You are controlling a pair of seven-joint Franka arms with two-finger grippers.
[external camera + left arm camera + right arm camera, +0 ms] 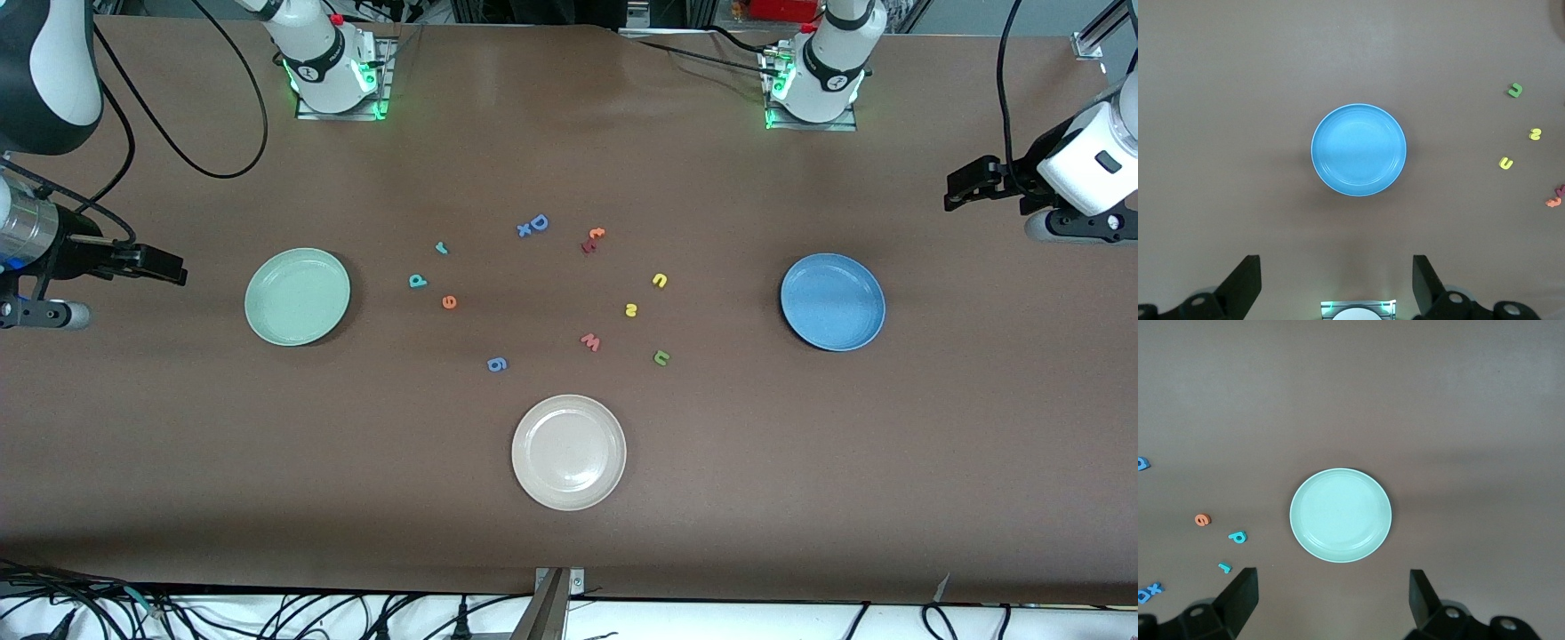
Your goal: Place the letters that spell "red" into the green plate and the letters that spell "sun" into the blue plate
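A round cream-white plate (569, 452) lies nearest the front camera; farther back, tiny foam letters, green n (661, 357), yellow s (631, 309), yellow u (660, 280), orange e (449, 302), teal d (417, 281) and teal r (441, 247), lie scattered between the round mint-green plate (297, 296) and round blue plate (832, 301); right gripper (164, 265) and left gripper (965, 187) hang at the table's ends, fingers spread wide, holding nothing.

Letters (449, 302) spaced apart; open access from above.
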